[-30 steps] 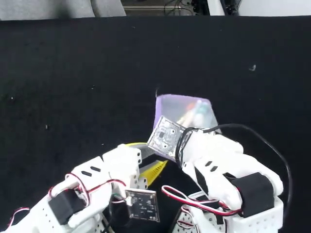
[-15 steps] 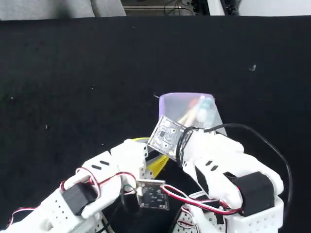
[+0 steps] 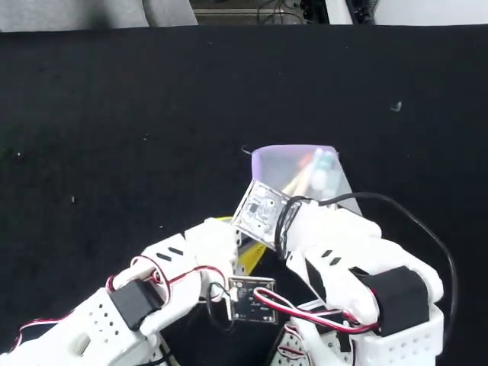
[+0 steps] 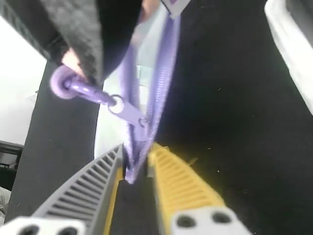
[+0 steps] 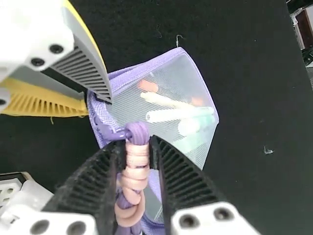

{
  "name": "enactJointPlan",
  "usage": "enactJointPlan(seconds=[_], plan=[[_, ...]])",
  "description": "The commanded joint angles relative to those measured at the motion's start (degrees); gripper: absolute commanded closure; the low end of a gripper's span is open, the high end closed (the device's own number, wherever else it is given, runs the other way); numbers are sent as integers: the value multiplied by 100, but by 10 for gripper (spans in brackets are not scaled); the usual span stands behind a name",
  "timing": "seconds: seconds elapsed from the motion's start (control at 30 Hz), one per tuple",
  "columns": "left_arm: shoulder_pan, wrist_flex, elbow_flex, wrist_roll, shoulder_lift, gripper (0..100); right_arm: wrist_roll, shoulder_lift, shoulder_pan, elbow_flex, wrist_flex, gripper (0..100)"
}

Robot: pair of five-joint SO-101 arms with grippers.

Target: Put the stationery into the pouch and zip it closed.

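Pouch [image 3: 299,169]: small, with lilac fabric edging and zipper tape and a see-through panel. It is held up above the tabletop [image 3: 114,114] by its zipper end, with both arms at its near side.
Stationery [image 5: 171,113]: inside the pouch, seen through the panel. Several pens lie side by side: pale barrels, green caps, orange tips.
Zipper pull [image 5: 137,133]: purple knob above a pink coiled cord, at the pouch's near edge.
Left end effector [image 4: 134,164]: grey and yellow fingers pressed together on the pouch's lilac zipper tape, just beside the slider [image 4: 142,122].
Right end effector [image 5: 133,144]: black ribbed fingers pinching the zipper pull between them.
High view adds: the pouch's far half with the pens fanned inside. The arms' wrists and their small circuit boards overlap its near edge.
Left wrist view adds: a metal ring [image 4: 115,103] joins the purple pull to the slider. The tape runs away from the fingers as a narrow lilac ridge.
Right wrist view adds: the left end effector's grey and yellow fingers at the pouch's corner, next to the pull.
Tabletop: black, matte, a few pale specks.
Room: beyond the tabletop's edge on the pouch's far side, grey padded shapes [image 3: 145,11] and dark cables [image 3: 282,9].
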Motion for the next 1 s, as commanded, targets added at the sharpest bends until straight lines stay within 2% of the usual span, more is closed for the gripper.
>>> enactJointPlan(seconds=[0.0, 0.2, 0.33, 0.53, 0.8, 0.97], plan=[[66, -114, -382, 9, -26, 955, 9, -92, -18, -4, 158, 988], [31, -70, -374, 18, -26, 971, 18, -101, 97, -4, 158, 988], [-13, -44, -295, 26, -26, 971, 255, -101, 721, -31, 158, 988], [-523, -53, -251, 396, -26, 971, 844, -101, 1890, -31, 158, 988], [-664, -44, -207, 422, -26, 972, 1046, -110, 2699, -31, 149, 988], [-629, 246, -251, 404, -26, 972, 1495, -110, 3209, -40, 114, 988]])
